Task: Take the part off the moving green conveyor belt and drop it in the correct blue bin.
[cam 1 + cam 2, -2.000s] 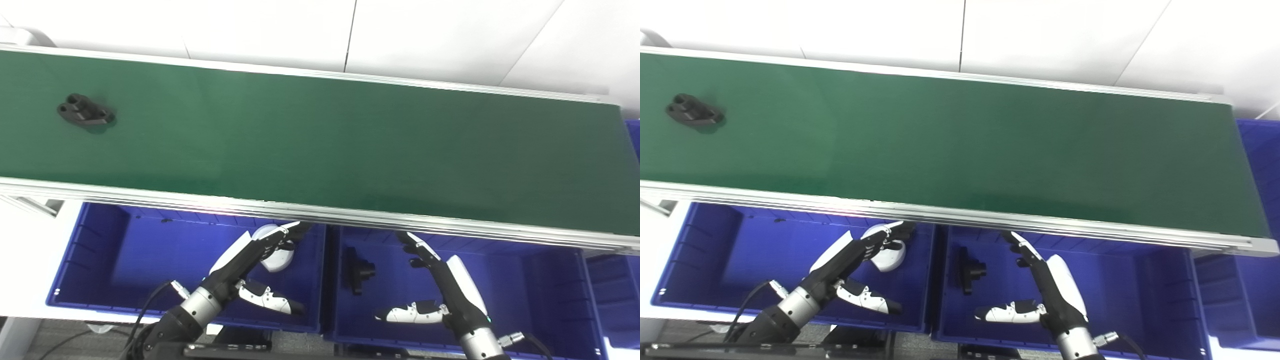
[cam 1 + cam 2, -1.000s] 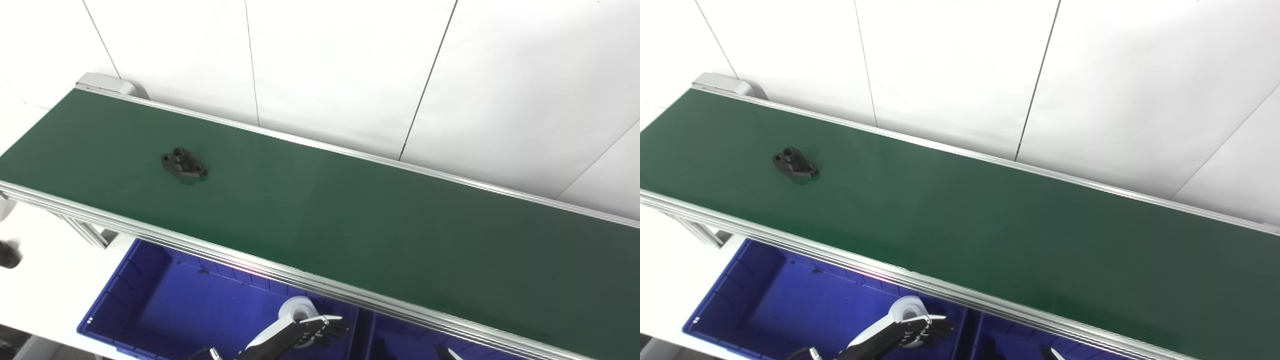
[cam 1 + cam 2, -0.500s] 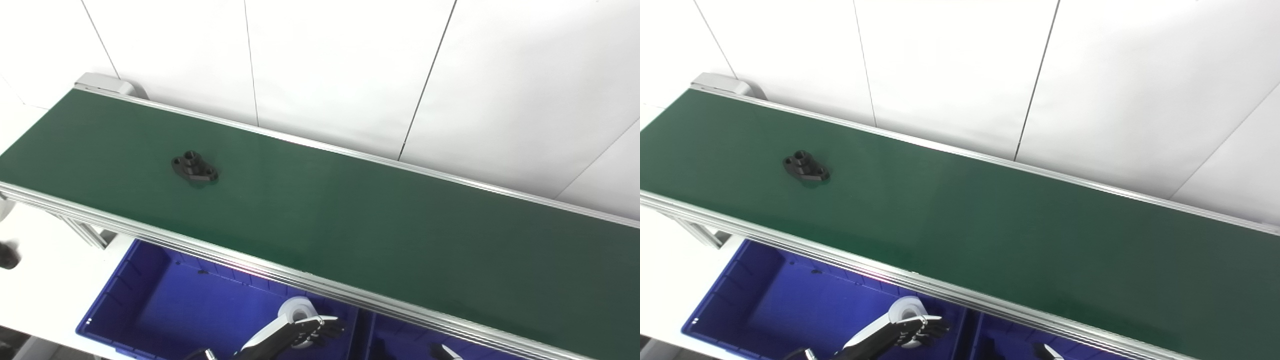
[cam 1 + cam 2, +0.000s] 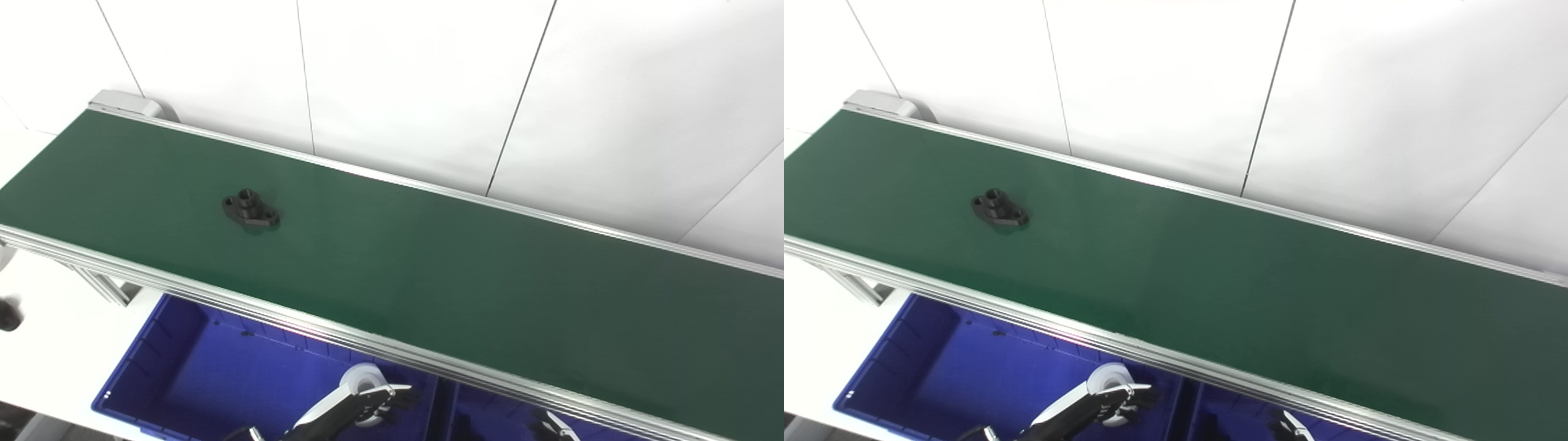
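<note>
Left eye view: the black part (image 4: pixel 250 209) rides the green belt (image 4: pixel 429 269) at about 9 o'clock in the frame, a little further toward the centre than half a second ago, while the camera holds almost the same aim. Two seconds back your head looked down on the bins; now it is raised to follow the belt, so most of that shift is the camera's, not the part's. You can read this as the part travelling toward your hands, with the pick not yet begun; by my judgement you are tracking and waiting.

Your left hand (image 4: pixel 358 406) sits low at 6 o'clock, over the left bin (image 4: pixel 153 361), fingers slightly apart and holding nothing. It hangs just in front of a white roll (image 4: pixel 360 376) lying in that bin; whether they touch, you cannot tell. Your right hand (image 4: pixel 554 425) shows only as fingertips at the bottom edge, so whether it is spread or closed cannot be told.

The right bin (image 4: pixel 490 416) is cut off by the frame's lower edge, with a dark shape inside too cropped to identify. The belt's right end runs out of frame. The part's holes and raised boss are visible, its underside is not.
</note>
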Robot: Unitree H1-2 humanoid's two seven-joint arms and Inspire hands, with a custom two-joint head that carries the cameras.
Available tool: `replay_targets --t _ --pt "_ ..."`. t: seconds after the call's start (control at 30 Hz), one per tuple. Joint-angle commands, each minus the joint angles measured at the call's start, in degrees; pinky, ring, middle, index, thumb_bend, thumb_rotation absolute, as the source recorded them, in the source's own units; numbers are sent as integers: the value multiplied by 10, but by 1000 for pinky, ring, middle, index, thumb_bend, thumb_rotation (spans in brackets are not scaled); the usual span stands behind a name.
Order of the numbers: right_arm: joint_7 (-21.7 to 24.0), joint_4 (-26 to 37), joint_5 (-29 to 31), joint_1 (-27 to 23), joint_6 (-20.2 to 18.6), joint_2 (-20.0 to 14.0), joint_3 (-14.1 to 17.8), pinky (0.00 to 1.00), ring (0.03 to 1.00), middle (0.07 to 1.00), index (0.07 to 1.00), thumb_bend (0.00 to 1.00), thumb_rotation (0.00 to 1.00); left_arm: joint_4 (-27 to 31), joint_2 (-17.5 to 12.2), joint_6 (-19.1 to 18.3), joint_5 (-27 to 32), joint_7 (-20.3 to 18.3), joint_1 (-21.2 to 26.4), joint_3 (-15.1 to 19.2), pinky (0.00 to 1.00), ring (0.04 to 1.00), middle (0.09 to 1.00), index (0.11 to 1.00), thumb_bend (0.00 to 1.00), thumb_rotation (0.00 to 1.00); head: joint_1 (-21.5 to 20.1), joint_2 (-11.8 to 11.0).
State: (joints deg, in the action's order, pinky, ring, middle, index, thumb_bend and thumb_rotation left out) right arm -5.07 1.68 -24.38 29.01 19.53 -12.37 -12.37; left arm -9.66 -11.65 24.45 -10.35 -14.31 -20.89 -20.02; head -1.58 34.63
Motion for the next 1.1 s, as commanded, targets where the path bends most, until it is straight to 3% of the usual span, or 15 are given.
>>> replay_targets --t 0.0,0.43,0.67,0.93,1.07 --pt "-15 5 -1 2 39 3 5 703 752 764 827 922 136 13 -5 23 9 3 -1 1 761 855 880 857 904 182 2 2" --pt "-35 8 14 2 73 4 13 636 713 750 792 918 167 17 3 20 6 3 0 -3 772 856 878 855 907 196 17 10" --pt "-64 35 29 0 74 -7 -10 596 691 745 777 909 165 21 3 21 8 2 0 -6 774 858 879 850 899 175 24 23" --pt "-90 96 30 -2 74 -13 -23 602 682 749 791 875 211 26 -1 16 12 -3 4 -3 785 862 883 853 898 142 7 46" --pt "-76 133 37 -6 72 -3 -13 609 689 753 800 867 246 35 -6 15 20 -9 6 0 797 869 890 863 891 140 -15 76"
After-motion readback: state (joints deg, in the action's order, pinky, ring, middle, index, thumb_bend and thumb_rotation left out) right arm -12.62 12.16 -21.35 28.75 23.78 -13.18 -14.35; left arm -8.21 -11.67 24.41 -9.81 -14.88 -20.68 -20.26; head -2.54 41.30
